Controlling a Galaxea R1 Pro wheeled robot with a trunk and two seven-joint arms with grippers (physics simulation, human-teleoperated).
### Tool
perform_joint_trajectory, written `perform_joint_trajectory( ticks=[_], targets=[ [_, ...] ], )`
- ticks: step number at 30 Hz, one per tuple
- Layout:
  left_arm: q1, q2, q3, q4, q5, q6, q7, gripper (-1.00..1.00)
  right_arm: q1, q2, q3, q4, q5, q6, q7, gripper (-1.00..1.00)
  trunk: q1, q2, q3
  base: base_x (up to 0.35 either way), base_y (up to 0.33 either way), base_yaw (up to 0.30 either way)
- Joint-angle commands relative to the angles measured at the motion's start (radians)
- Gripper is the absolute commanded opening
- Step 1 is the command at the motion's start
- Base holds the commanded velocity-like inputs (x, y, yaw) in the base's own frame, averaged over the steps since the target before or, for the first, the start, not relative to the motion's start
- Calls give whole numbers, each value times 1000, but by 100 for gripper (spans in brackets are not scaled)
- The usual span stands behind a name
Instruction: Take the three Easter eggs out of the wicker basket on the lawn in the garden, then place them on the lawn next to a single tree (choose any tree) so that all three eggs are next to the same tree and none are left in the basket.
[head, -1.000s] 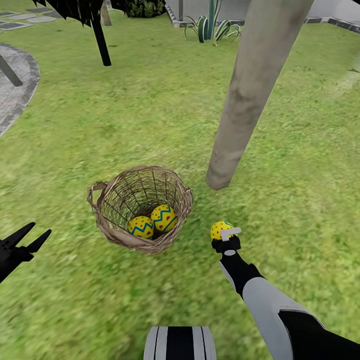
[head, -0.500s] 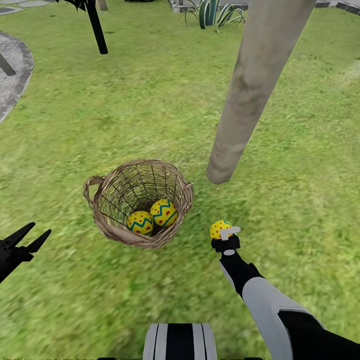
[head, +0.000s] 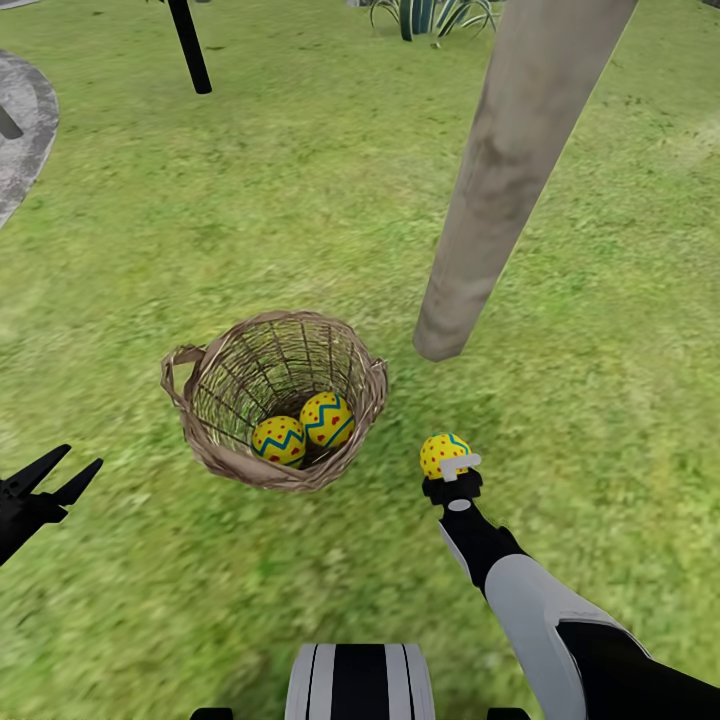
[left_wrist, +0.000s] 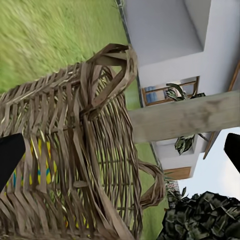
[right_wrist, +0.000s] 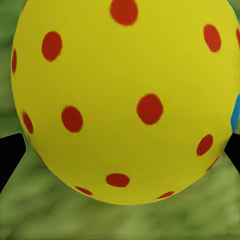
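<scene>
The wicker basket (head: 275, 400) stands upright on the lawn (head: 300, 200). Two yellow Easter eggs (head: 279, 440) (head: 327, 418) lie side by side in its bottom. The third egg (head: 440, 450) is at my right gripper (head: 452, 468), which has let go of it just right of the basket and a short way in front of the pale tree trunk (head: 505, 190). In the right wrist view this red-dotted egg (right_wrist: 125, 100) sits between the dark fingertips (right_wrist: 10, 155). My left gripper (head: 68, 472) hangs open left of the basket, and its camera sees the woven wall (left_wrist: 75, 165) close up.
A thin black trunk (head: 190, 50) stands at the far left, with a grey paved path (head: 20, 130) beyond it. A spiky green plant (head: 430, 15) grows at the top edge. Grass stretches all around the basket and the tree.
The whole picture has slid a little upward, so the camera has moved. Both arms hold the same pose, and the right gripper has let go of its egg.
</scene>
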Motion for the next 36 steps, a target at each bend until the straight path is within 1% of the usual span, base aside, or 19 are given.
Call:
perform_joint_trajectory(
  ticks=[1,14,16,17,19,22,23,24,25,26,27,28,29,30,31,32,33,35,36],
  targets=[
    [0,0,1,0,2,7,-2,100,0,1,-7,0,9,2,0,100,0,0,-1,0,0,0],
    [0,9,-8,-3,0,9,-2,100,0,1,-9,-5,7,-4,0,100,-6,3,46,0,0,0],
    [0,10,-10,-2,-2,9,-2,100,0,0,-10,-63,3,8,-1,100,-6,3,54,0,0,0],
    [-1,13,-12,-1,-3,9,-1,100,0,-1,-12,-101,1,36,0,100,-7,3,57,0,0,0],
    [-2,24,-15,1,-3,9,1,100,3,-3,-15,-178,-1,145,0,100,-8,4,65,0,0,0],
    [-4,35,-19,2,-5,11,4,100,12,-3,-19,-340,-4,379,0,100,-9,4,77,0,0,0],
    [-8,39,-42,2,-6,11,6,100,13,-5,-22,-373,-4,432,0,100,-10,5,81,0,0,0],
    [-10,54,-82,2,-6,12,10,100,13,-8,-39,-392,-6,470,0,100,-10,5,85,0,0,0],
    [-11,75,-126,3,-6,13,14,100,13,-9,-80,-408,-5,516,1,100,-10,5,88,0,0,0],
    [-11,88,-159,3,-6,14,17,100,14,-9,-112,-427,-4,581,11,100,-11,5,92,0,0,0],
    [-11,94,-171,4,-6,14,19,100,14,-10,-124,-449,-4,630,41,100,-11,6,96,0,0,0],
    [-12,96,-179,4,-6,14,27,100,18,-11,-135,-493,-5,678,125,100,-12,6,100,0,0,0],
    [-14,97,-184,5,-6,14,45,100,37,-14,-148,-546,-3,719,236,100,-12,6,104,0,0,0],
    [-15,96,-186,5,-6,15,73,100,75,-24,-157,-621,-2,777,339,100,-13,6,108,0,0,0],
    [-15,95,-188,5,-6,15,100,100,124,-27,-162,-744,-2,818,422,100,-13,7,112,0,0,0],
    [-16,94,-189,5,-6,15,128,100,196,-26,-164,-916,-3,848,503,100,-14,7,115,0,0,0],
    [-16,92,-189,5,-6,15,142,100,239,-25,-164,-1014,-2,882,547,100,-14,7,119,0,0,0],
    [-16,90,-189,5,-6,14,150,100,265,-26,-161,-1077,-2,944,626,100,-15,8,127,0,0,0],
    [-16,89,-189,5,-6,13,151,100,269,-29,-161,-1089,-1,957,709,100,-15,8,131,0,0,0]
  ],
)
